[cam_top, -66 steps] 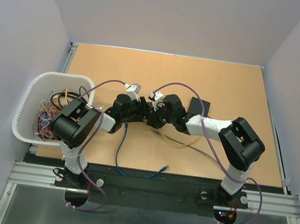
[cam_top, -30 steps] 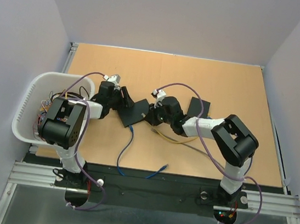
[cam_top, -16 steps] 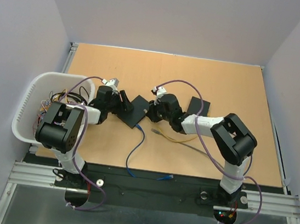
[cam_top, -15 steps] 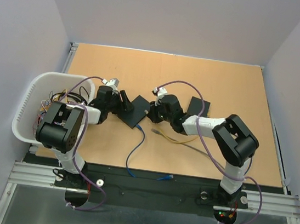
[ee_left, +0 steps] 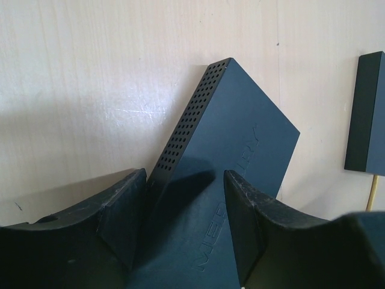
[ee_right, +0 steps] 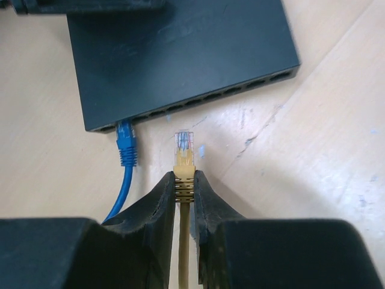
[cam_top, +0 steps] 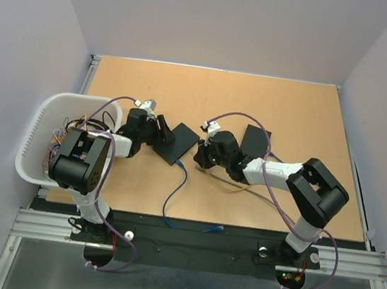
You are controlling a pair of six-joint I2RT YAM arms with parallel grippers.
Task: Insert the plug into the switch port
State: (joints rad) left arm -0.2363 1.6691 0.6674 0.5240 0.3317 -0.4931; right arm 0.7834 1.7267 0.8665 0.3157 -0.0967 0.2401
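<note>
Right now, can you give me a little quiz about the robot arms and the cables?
1. True or false: the yellow plug is already inside the switch.
2. Which colour cable is already plugged into the switch? A) blue B) red C) green
3. Fill in: the ____ gripper is part open at the switch.

Key
1. False. The right gripper holds it just short of the switch.
2. A, the blue cable.
3. Left. The left gripper has one finger by the vented side of the switch and the other over its top.
</note>
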